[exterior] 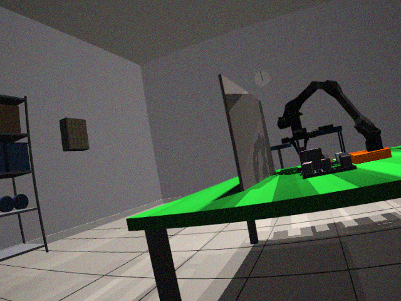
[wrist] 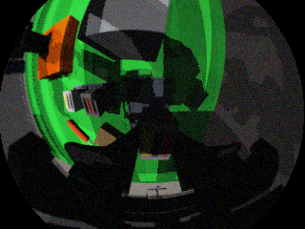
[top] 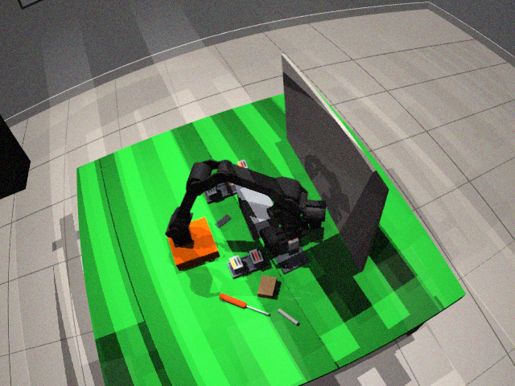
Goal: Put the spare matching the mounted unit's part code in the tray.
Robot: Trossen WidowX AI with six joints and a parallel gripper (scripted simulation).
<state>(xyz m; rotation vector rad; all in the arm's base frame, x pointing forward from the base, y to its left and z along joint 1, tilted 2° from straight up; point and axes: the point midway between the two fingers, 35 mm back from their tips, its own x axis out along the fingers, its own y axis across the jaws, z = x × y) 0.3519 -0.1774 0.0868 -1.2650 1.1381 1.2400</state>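
Observation:
My gripper (top: pixel 290 240) (exterior: pixel 302 147) (wrist: pixel 154 128) is shut on a dark grey spare unit (top: pixel 293 244) (wrist: pixel 154 143). It holds the unit low, at the edge of a flat dark tray (top: pixel 290 263) (wrist: pixel 138 108); whether unit and tray touch is not clear. A pale strip with yellow and red marks shows at the unit's edge in the wrist view. A yellow-labelled spare (top: pixel 236 262) (wrist: pixel 69 101) and a red-labelled spare (top: pixel 255 256) (wrist: pixel 90 104) stand in a rack beside the tray. A big grey housing (top: pixel 254 203) (wrist: pixel 129 21) stands behind, partly under the arm. No code is legible.
A second rack with units (top: pixel 212 194) (exterior: pixel 323 165) stands at the back. A tall grey panel (top: pixel 324 137) (exterior: pixel 247 139) rises close beside the arm. A brown block (top: pixel 267 286), an orange screwdriver (top: pixel 232 300) and a grey rod (top: pixel 288 316) lie beyond the tray. The arm's base is orange (top: pixel 203 244).

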